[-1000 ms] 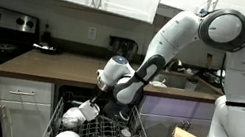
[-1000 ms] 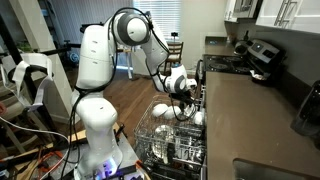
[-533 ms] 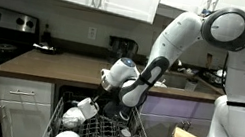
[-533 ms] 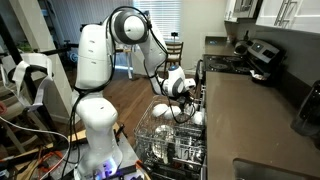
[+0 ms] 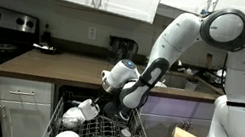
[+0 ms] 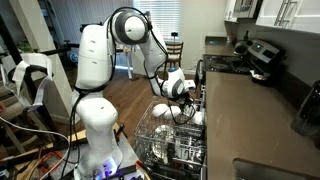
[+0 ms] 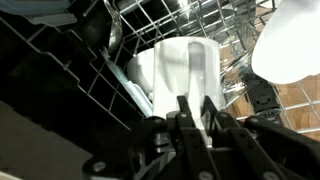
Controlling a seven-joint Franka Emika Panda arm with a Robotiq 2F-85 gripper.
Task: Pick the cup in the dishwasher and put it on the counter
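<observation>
Wrist view: gripper [image 7: 197, 110] clamped together on a thin white edge of the cup [image 7: 172, 62]; rim or handle, can't tell. Cup is among rack [image 7: 215, 22] wires in the dishwasher [image 5: 106, 135], its lower end blocked by dark gripper fingers. White dish [image 7: 292, 40] at right is cropped. In exterior view 2 the arm mostly hides the grip. Wooden floor [image 5: 57, 65] lies far behind.
</observation>
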